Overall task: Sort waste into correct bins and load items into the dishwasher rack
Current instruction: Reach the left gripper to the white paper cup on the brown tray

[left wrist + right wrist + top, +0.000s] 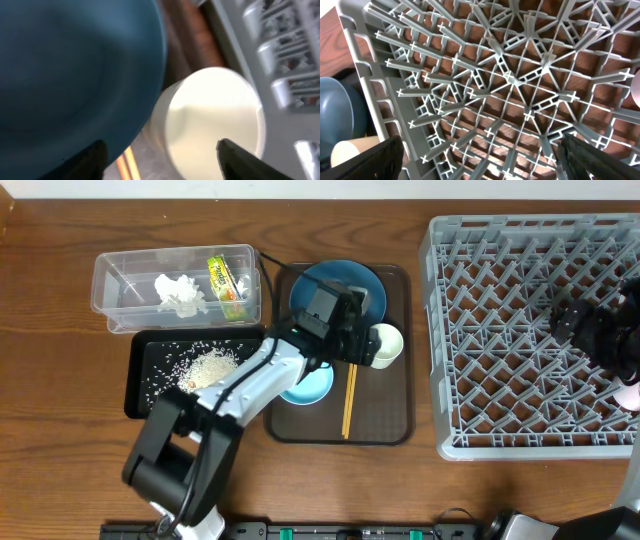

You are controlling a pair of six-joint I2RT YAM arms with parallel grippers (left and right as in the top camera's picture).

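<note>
Only overhead: we see the clear tub (pixel 125 280) holding the tissue (pixel 180 293) and the snack wrapper (pixel 225 280). The black tray (pixel 140 395) carries the rice (pixel 210 367), and the light blue bowl (pixel 305 388) sits on the brown tray (pixel 385 415).
Left wrist: we see the white cup (pixel 210 120) close up, its mouth toward the camera, just beside the rim of the dark blue plate (pixel 75 65). The chopsticks (pixel 125 162) are an orange blur below.
Right wrist: we see the rack (pixel 510 80) lattice from above, with a pinkish cup (pixel 636 87) at the right edge.
Left gripper (pixel 161 150): its jaws stand apart with the white cup's near wall between them, and we cannot tell whether either finger touches it.
Right gripper (pixel 485 160): its jaws are spread wide over the rack with nothing between them.
Writing: the wrapper's print is too small for us to read.
</note>
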